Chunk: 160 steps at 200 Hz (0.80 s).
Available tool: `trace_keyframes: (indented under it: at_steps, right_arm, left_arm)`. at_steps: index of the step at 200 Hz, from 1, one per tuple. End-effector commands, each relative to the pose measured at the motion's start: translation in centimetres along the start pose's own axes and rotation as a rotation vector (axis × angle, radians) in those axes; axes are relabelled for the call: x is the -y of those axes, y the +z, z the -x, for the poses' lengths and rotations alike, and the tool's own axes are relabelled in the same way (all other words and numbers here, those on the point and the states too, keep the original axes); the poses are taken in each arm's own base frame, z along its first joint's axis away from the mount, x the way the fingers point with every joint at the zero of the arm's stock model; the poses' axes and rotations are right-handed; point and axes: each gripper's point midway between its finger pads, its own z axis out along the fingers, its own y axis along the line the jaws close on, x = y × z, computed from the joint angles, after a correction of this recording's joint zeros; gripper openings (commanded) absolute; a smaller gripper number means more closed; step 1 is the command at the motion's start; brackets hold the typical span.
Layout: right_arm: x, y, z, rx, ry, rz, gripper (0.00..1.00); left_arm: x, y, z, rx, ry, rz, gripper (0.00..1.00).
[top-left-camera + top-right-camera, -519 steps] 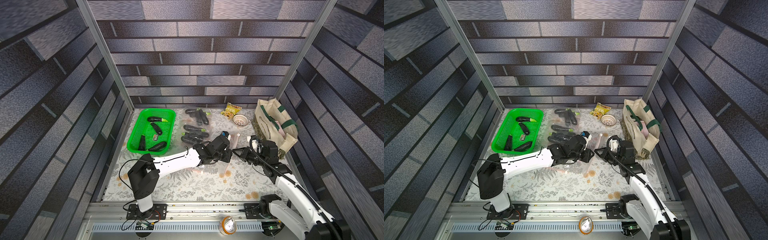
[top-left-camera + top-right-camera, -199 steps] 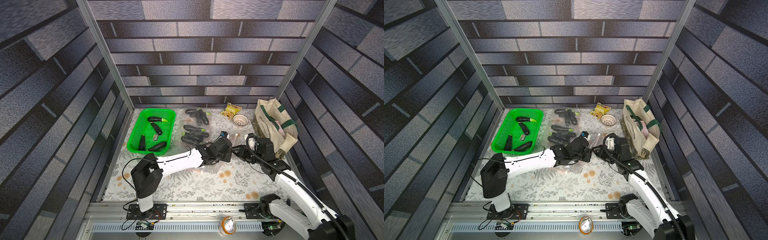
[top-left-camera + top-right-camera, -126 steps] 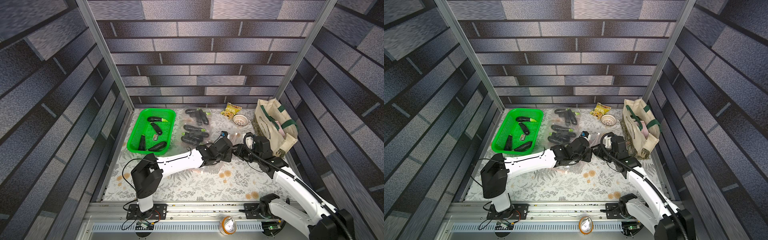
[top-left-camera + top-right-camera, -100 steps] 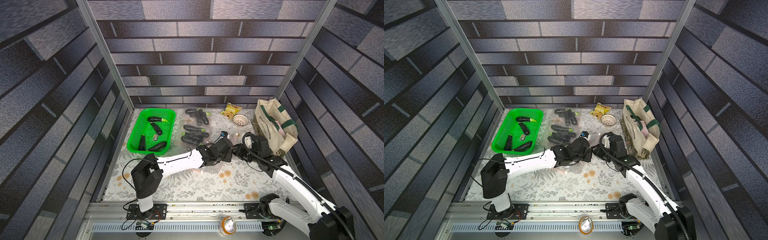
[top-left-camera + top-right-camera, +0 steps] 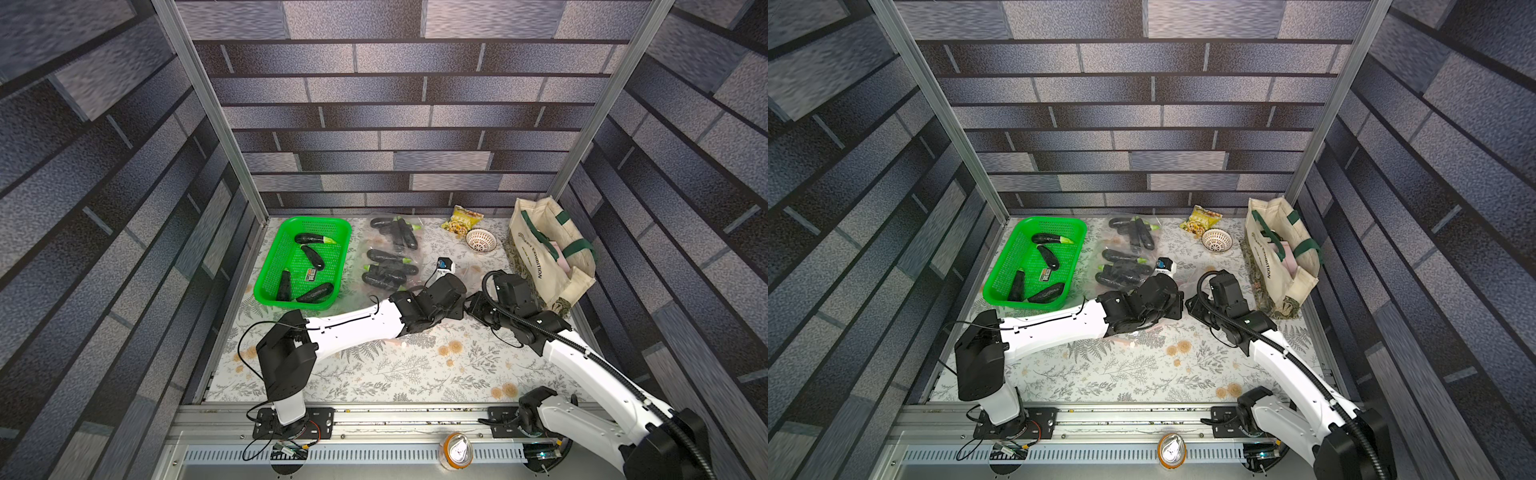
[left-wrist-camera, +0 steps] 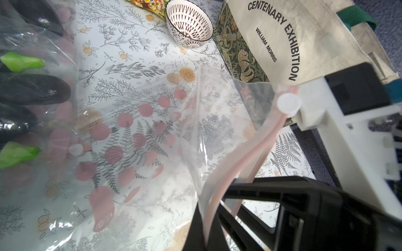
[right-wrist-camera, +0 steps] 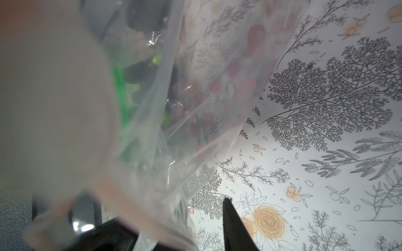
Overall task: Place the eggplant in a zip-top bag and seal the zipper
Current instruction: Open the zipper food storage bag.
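Clear red-dotted zip-top bag (image 6: 152,130): the mouth edge is lifted off the floral bench (image 5: 395,374). Its pink zipper strip (image 6: 250,152) runs lengthwise from left claw (image 6: 208,223) to the white slider (image 6: 289,104) beside right claw (image 5: 469,306). The film drapes toward the bagged eggplants (image 5: 384,255).

Left claw is clamped on the strip. On the right claw I see one black finger (image 7: 230,223) clear of the film, but cannot tell whether it grips.

Glossy dark-purple, green-capped eggplants (image 5: 309,239) lie at mixed angles in the green plastic basket (image 5: 345,226).
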Motion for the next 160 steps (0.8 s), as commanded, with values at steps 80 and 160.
trace_keyframes:
  at_steps: [80,160]
  right_arm:
    - [-2.0,-1.1,2.1,0.154,-0.004,0.040,0.19]
    - [-6.5,-13.9,6.7,0.211,-0.472,-0.150,0.00]
  left_arm:
    - [1.4,-2.7,2.5,0.124,-0.127,-0.066,0.00]
    - [4.3,-5.9,6.9,0.168,-0.144,-0.147,0.00]
